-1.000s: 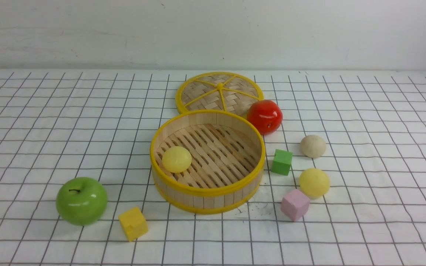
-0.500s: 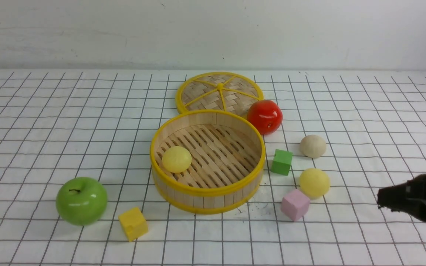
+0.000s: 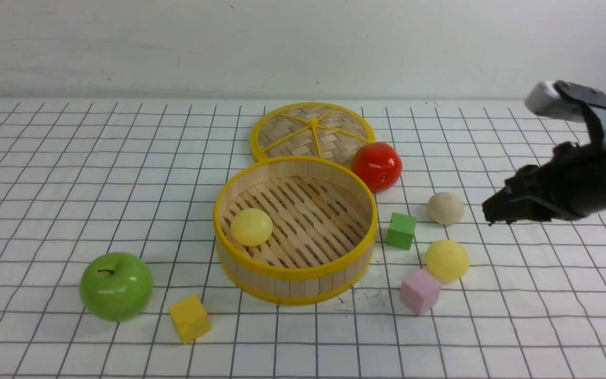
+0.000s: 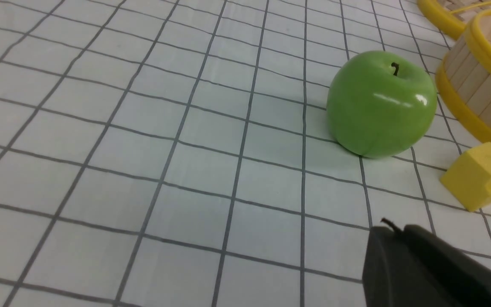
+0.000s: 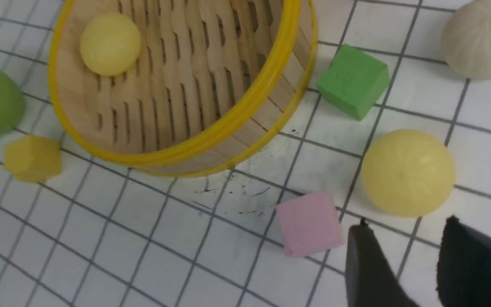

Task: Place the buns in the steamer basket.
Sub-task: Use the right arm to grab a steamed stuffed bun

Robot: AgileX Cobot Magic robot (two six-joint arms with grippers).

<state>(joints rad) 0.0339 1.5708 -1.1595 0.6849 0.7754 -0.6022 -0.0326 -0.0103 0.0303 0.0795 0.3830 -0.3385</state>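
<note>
Approach step: the right tool [image 3: 491, 213], jaws apart and empty, hovers near the yellow bun [image 3: 446, 260] on the table [image 3: 71, 158]. Next, it should lower and close.

We see the steamer basket [image 3: 295, 273]: round, low wooden-slat tub, yellow rims, upright, lid off | first pale yellow bun [image 3: 251, 226]: inside the basket, on its slatted bottom near its left wall | second pale yellow bun [image 3: 447, 260]: outside, right of the basket | cream-beige bun [image 3: 445, 208]: outside, right of the basket, farther back.
</note>
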